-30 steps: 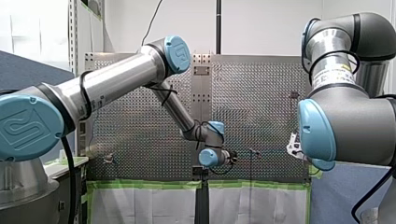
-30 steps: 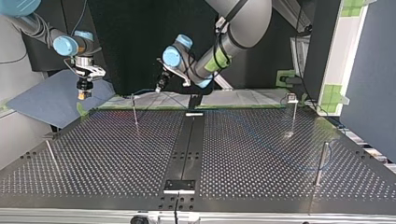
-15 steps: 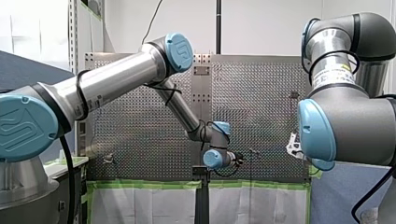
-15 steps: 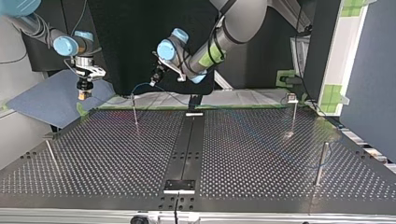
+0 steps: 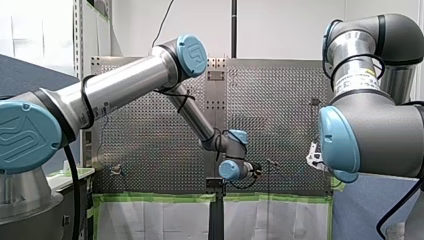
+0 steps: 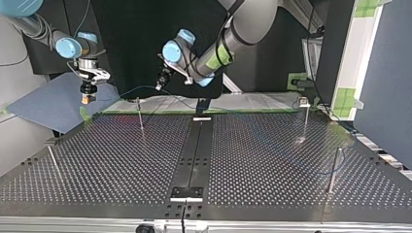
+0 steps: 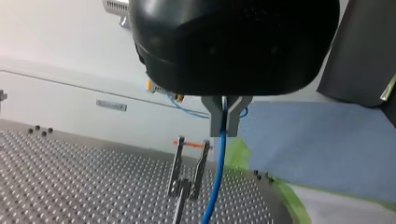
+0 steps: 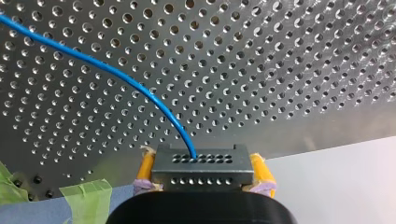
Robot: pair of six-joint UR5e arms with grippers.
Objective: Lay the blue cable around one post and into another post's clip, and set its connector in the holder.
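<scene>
Left gripper (image 7: 224,125) pinches the blue cable (image 7: 215,182) just beside the clip post (image 7: 186,189); right gripper (image 8: 203,170) clamps the connector (image 8: 201,161). Next, I judge: nudge the cable sideways into the clip.

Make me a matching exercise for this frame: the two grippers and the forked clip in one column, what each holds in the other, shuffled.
Things:
1. left gripper
2. right gripper
3. forked clip ahead of the left gripper

States:
A. holds nothing; the blue cable hangs beside it
B. shut on the blue cable
C. shut on the grey connector, with yellow pads at its sides

Pairs: 1-B, 2-C, 3-A
</scene>
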